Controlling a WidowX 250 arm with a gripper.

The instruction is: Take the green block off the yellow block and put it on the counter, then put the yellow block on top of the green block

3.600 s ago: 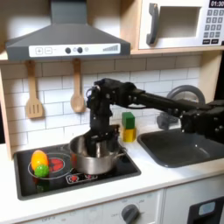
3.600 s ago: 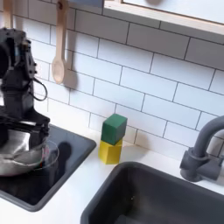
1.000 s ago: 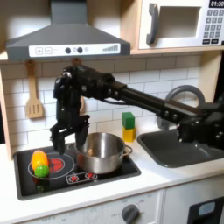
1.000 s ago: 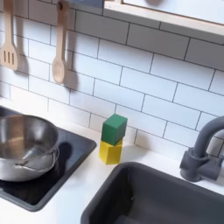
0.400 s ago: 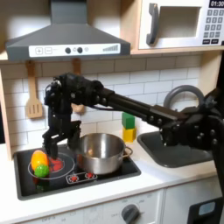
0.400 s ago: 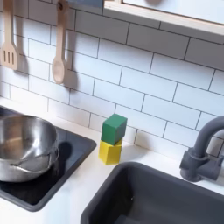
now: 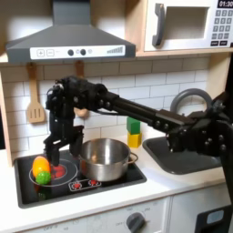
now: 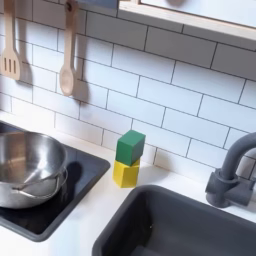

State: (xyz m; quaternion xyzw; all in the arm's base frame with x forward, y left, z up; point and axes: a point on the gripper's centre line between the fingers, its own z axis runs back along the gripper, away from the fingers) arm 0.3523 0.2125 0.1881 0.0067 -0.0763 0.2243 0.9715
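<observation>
In the first exterior view the steel pot (image 7: 103, 159) and a rounded toy food (image 7: 41, 168) sit nearest on the black stovetop (image 7: 77, 185), and the tool (image 7: 56, 146) hangs over the burner between them with its fingers spread, gripping nothing. Farther back on the worktop (image 8: 95, 222), against the tiled wall (image 8: 175, 95), the green block (image 8: 130, 147) rests on the yellow block (image 8: 125, 172), just beside the sink (image 8: 190, 228). The tool is well apart from that stack, so by my reading the unstacking is not yet begun.
</observation>
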